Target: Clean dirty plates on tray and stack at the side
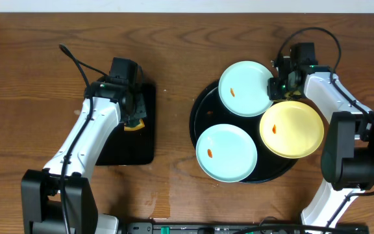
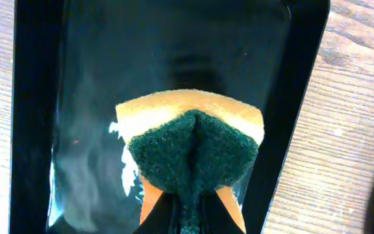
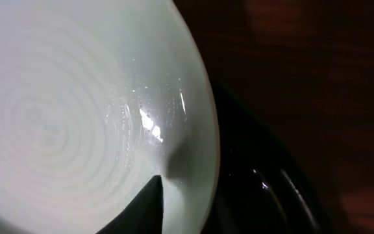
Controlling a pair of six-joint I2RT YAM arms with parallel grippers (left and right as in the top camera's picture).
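On the large round black tray (image 1: pixel 203 110), a pale blue plate (image 1: pixel 244 88) is laid at 12 o'clock, a second pale blue plate (image 1: pixel 226 153) at 7 and a pale yellow plate (image 1: pixel 292 129) at 3. The right end effector (image 1: pixel 276 86) is set at the first plate's 3 o'clock rim; whether it is clamped cannot be told. The plate is judged stiff, light and slippery, best pinched at the rim. A yellow-and-green sponge (image 2: pixel 193 143) is squeezed in the closed left end effector (image 2: pixel 190 205).
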